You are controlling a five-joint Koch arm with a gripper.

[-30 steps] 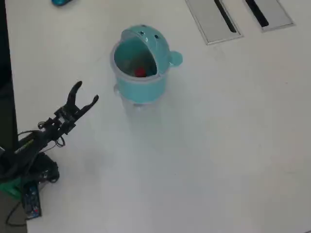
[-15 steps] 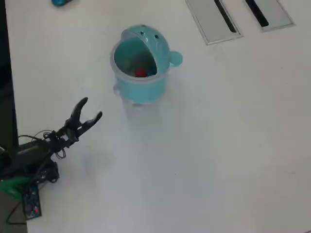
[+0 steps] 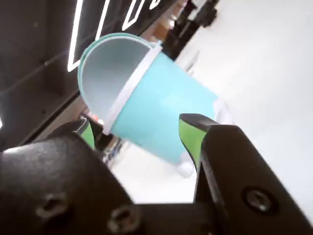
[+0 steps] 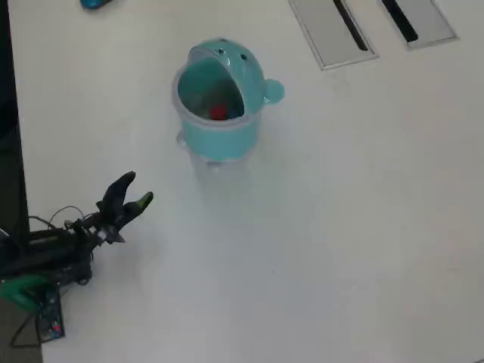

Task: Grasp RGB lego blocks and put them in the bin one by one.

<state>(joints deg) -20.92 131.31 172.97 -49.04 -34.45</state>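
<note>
The light-blue round bin (image 4: 219,132) stands on the white table in the overhead view, its domed lid (image 4: 236,60) swung back. A red lego block (image 4: 218,113) lies inside the bin; other blocks are not visible. My gripper (image 4: 138,189) is at the lower left of the overhead view, well away from the bin, open with nothing between its fingers. In the wrist view the bin (image 3: 161,107) fills the middle, seen tilted, between my green-padded fingertips (image 3: 188,134), and the gripper (image 3: 138,132) stands open.
Two grey panels with black slots (image 4: 333,30) lie at the top right of the overhead view. A small teal-blue object (image 4: 94,3) sits at the top left edge. The arm's base and cables (image 4: 41,261) sit at the table's left edge.
The gripper has drawn back down and away from the bin toward the arm's base, staying open and empty. The bin and red block have not moved.
</note>
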